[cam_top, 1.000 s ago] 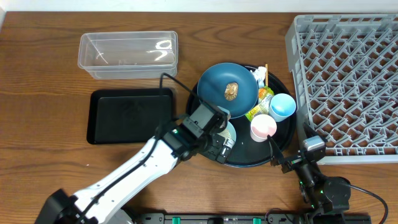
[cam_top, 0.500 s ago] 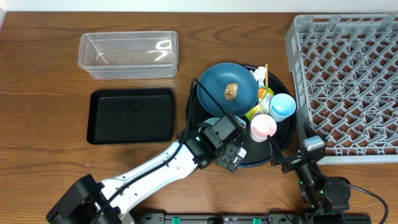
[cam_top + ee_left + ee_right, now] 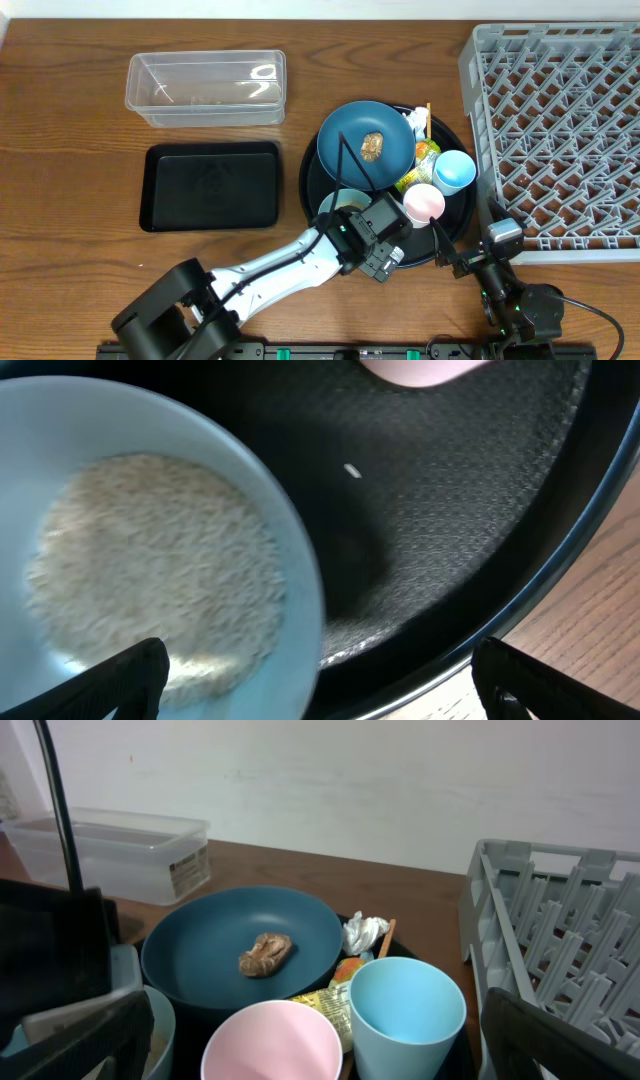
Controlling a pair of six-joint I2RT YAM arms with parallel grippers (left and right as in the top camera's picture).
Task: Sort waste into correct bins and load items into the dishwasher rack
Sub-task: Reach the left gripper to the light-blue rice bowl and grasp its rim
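Note:
My left gripper [image 3: 381, 247] is open and low over the front of the round black tray [image 3: 450, 225]. In the left wrist view its open fingers [image 3: 320, 685] straddle the right rim of the light blue bowl [image 3: 290, 540], which holds white rice [image 3: 150, 560]; one stray grain [image 3: 352, 471] lies on the tray. The dark blue plate [image 3: 355, 135] carries the brown lump [image 3: 372, 147]. The wrapper [image 3: 420, 166], tissue [image 3: 416, 122], chopstick [image 3: 428, 109], pink cup [image 3: 423, 204] and light blue cup [image 3: 455, 170] sit on the tray. My right gripper [image 3: 452, 262] is open and empty, off the tray's front right. I see no white utensil.
The clear tub [image 3: 205, 88] and shallow black tray [image 3: 212, 186] are at the left. The grey rack [image 3: 560, 130] stands at the right, close to my right arm. The right wrist view shows the cups [image 3: 405, 1010] directly ahead and the rack wall [image 3: 545, 915] to the right.
My left gripper has moved right along the tray's front, from the bowl's left side to its right rim. The right arm has not moved.

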